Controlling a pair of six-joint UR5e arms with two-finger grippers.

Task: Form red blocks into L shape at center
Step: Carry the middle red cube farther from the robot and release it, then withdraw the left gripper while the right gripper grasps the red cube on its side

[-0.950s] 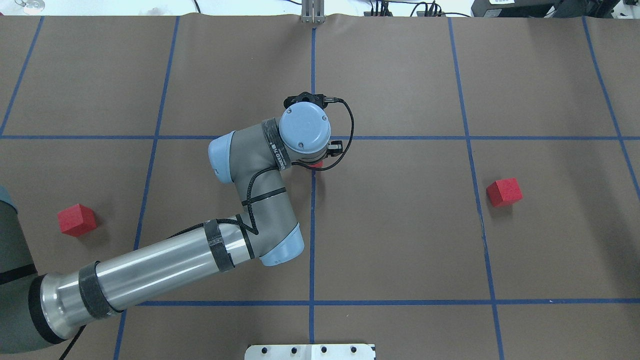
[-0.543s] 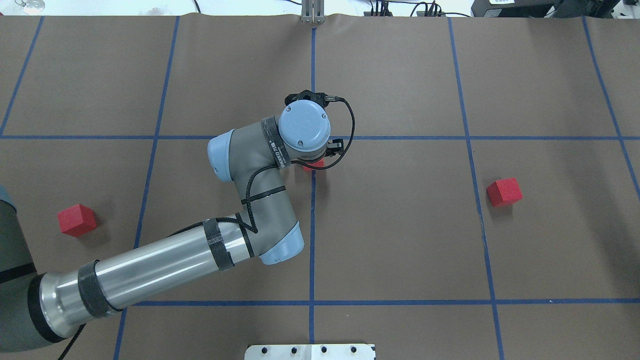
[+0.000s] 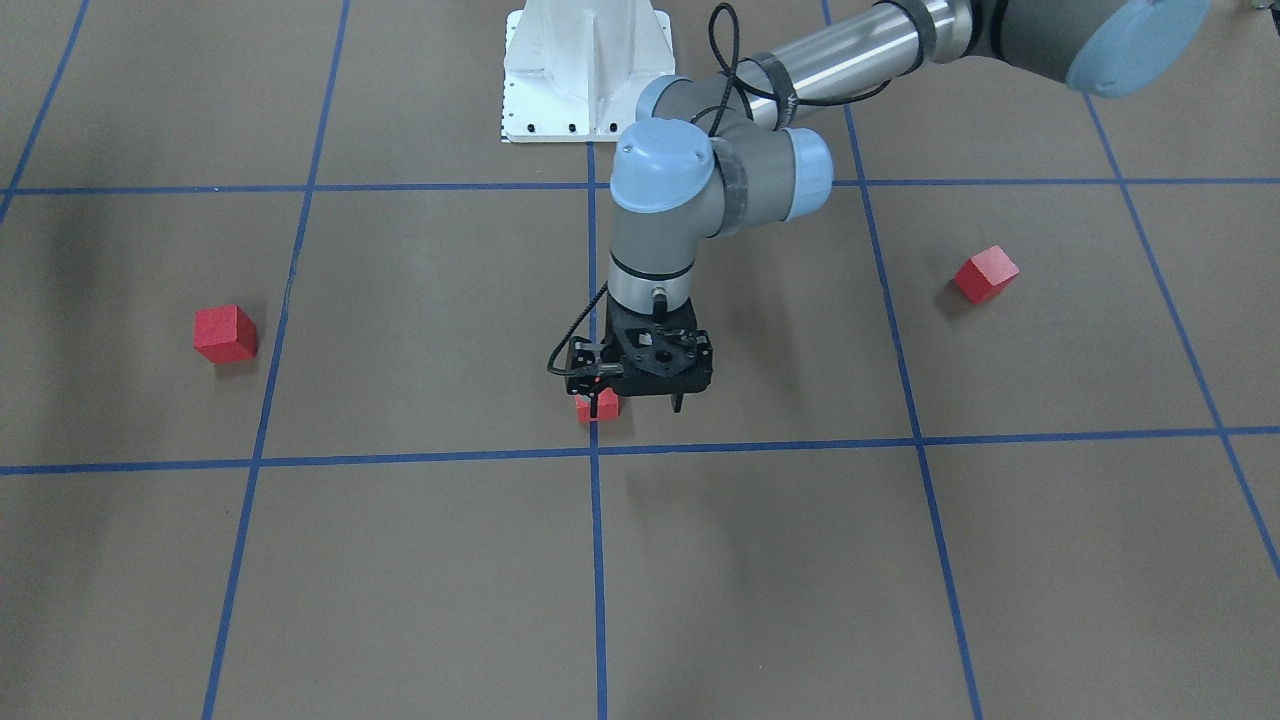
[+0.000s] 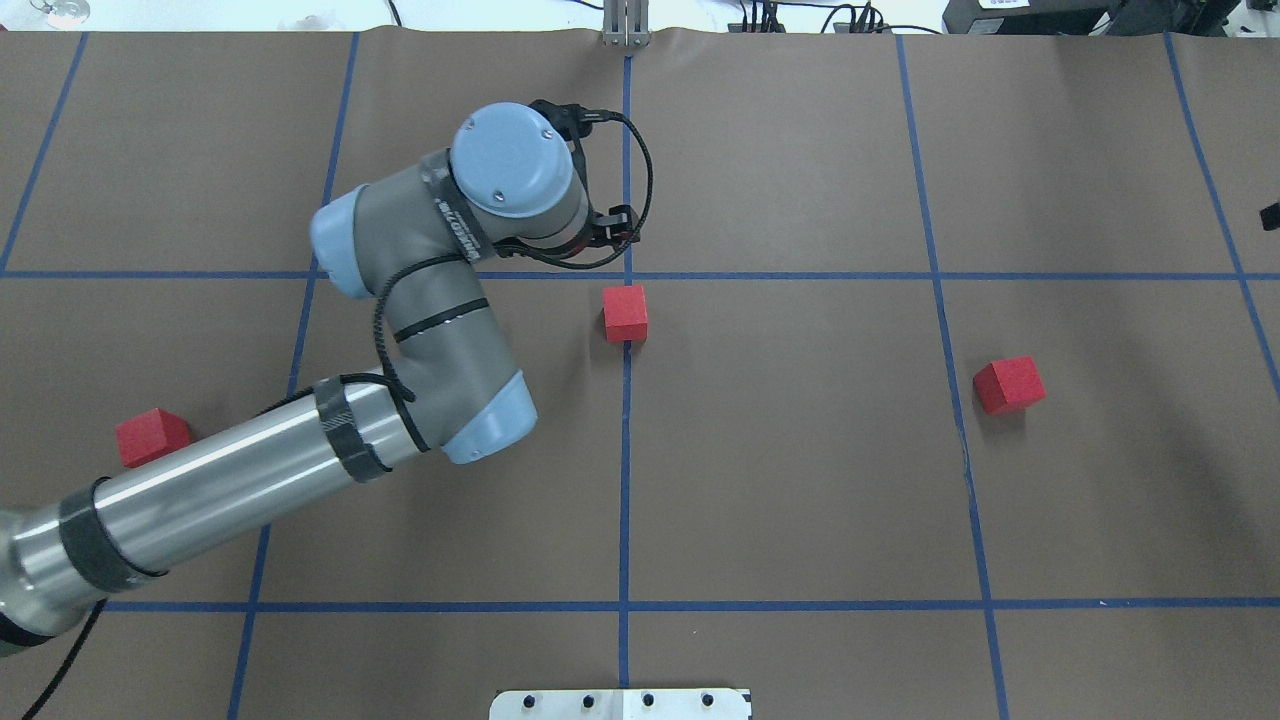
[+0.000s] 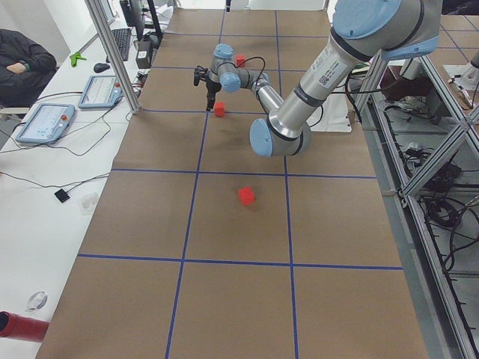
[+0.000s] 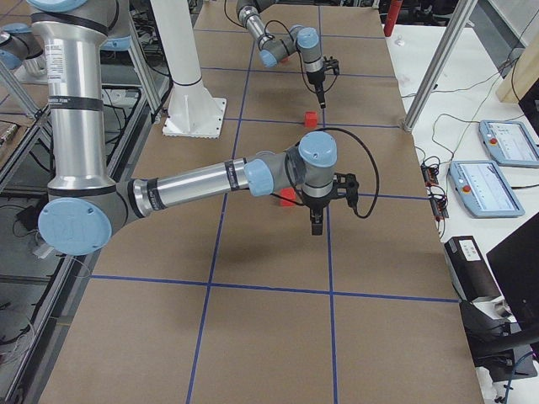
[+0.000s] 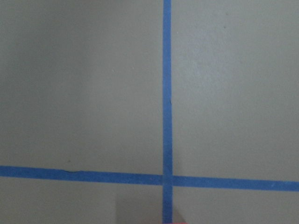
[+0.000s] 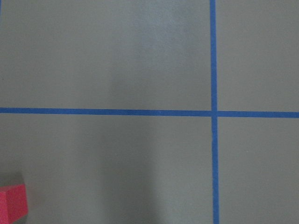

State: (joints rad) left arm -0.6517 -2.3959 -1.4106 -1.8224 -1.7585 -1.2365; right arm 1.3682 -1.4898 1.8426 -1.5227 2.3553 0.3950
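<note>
One red block (image 4: 625, 313) lies free on the middle tape line, just on the robot's side of the center crossing (image 4: 627, 275). In the front view my left gripper (image 3: 638, 403) is open, with one finger beside this block (image 3: 597, 407). In the overhead view the left wrist (image 4: 512, 170) stands apart from it, a little beyond and to the left. A second red block (image 4: 152, 437) lies at the left and a third (image 4: 1010, 385) at the right. My right gripper (image 6: 316, 225) hovers well to the right of the third block (image 6: 286, 198). I cannot tell whether it is open or shut.
The brown paper carries a grid of blue tape lines. The white base plate (image 4: 620, 703) is at the near edge. A metal post (image 4: 626, 25) stands at the far edge. Tablets and cables lie on the side bench (image 6: 497, 168).
In the overhead view my left arm has moved a little to the left and toward the far edge. The middle red block, half hidden under the wrist before, now lies fully in view, let go.
</note>
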